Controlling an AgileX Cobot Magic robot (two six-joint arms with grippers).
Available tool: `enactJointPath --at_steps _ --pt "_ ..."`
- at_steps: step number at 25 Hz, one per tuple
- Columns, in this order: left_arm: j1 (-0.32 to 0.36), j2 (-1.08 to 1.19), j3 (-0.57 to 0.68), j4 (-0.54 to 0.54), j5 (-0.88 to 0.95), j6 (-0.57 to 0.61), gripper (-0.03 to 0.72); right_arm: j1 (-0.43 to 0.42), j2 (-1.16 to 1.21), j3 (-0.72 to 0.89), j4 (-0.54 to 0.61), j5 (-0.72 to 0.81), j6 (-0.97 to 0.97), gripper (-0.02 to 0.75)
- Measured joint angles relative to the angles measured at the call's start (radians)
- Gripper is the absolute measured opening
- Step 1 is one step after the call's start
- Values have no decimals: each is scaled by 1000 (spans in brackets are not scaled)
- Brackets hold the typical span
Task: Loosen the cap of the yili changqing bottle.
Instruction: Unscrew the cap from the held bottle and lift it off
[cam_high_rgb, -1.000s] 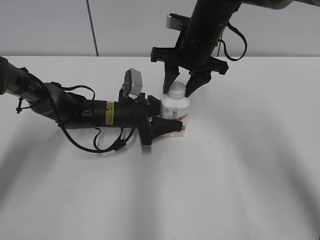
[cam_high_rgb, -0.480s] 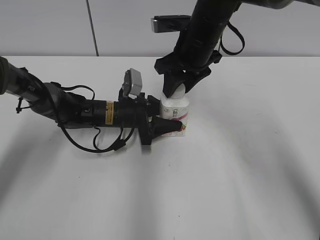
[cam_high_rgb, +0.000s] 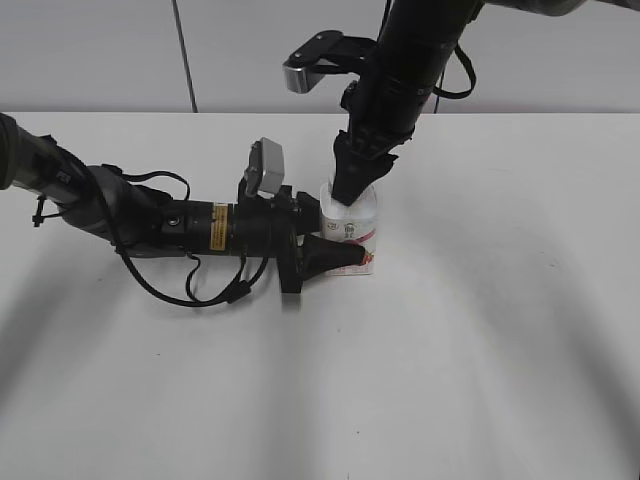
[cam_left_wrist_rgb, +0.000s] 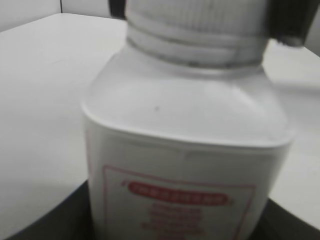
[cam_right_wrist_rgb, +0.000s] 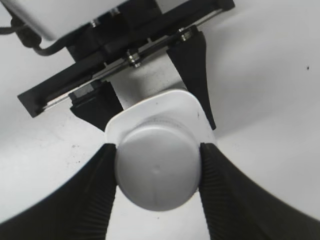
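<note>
Cap (cam_right_wrist_rgb: 157, 172): clamped by right gripper (cam_right_wrist_rgb: 157, 175). Bottle (cam_high_rgb: 352, 228): body pinched by left gripper (cam_high_rgb: 335, 252). Twist w/ base kept fixed.

My two arms are matte black. My left arm (cam_high_rgb: 150, 220) wears a yellow label with dark print, loose black cables looping beneath it, and a grey camera block (cam_high_rgb: 266, 166) on its wrist. My right gripper (cam_right_wrist_rgb: 158, 170) has ribbed black fingers (cam_right_wrist_rgb: 97, 192) on a rail with silver screws (cam_right_wrist_rgb: 134, 56), and a grey wrist camera (cam_high_rgb: 305, 72).
</note>
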Motion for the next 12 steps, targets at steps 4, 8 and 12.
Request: enactJointPath --at_steps 4,8,12 --pt "0 0 0 5 -4 3 404 0 0 -1 1 7 -146 398" --pt "0 0 0 5 -3 3 401 0 0 -2 -8 8 -270 397" --pt "0 0 0 4 -2 3 400 0 0 -3 -13 8 -404 396"
